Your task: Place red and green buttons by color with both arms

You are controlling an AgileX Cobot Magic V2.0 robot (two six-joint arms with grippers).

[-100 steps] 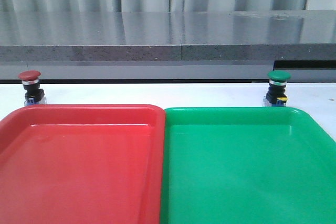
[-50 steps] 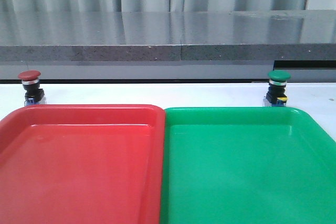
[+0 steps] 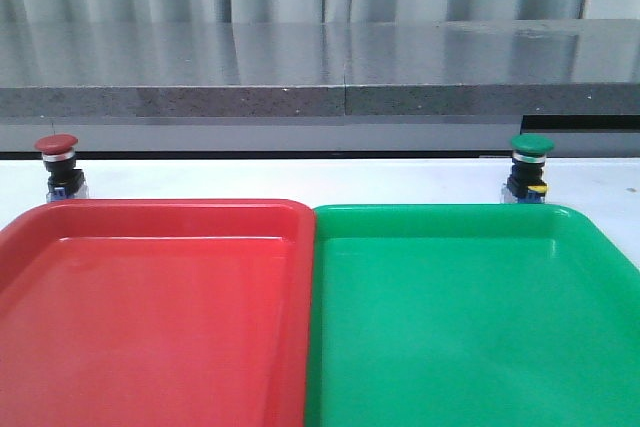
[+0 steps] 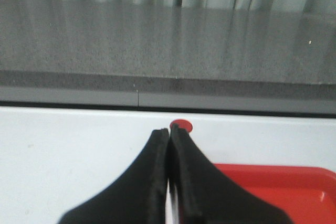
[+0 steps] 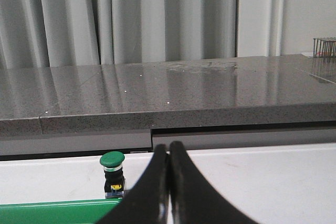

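The red button (image 3: 57, 161) stands upright on the white table behind the red tray's far left corner. The green button (image 3: 528, 165) stands upright behind the green tray's far right part. Neither arm shows in the front view. In the left wrist view my left gripper (image 4: 169, 131) is shut and empty, and the red cap (image 4: 181, 125) peeks out just past its tips. In the right wrist view my right gripper (image 5: 169, 146) is shut and empty, with the green button (image 5: 113, 174) standing apart from it, beside the fingers.
A large red tray (image 3: 150, 307) and a large green tray (image 3: 470, 317) lie side by side at the front, edges touching. A grey stone ledge (image 3: 320, 97) runs along the back of the white table (image 3: 300, 179), with curtains behind.
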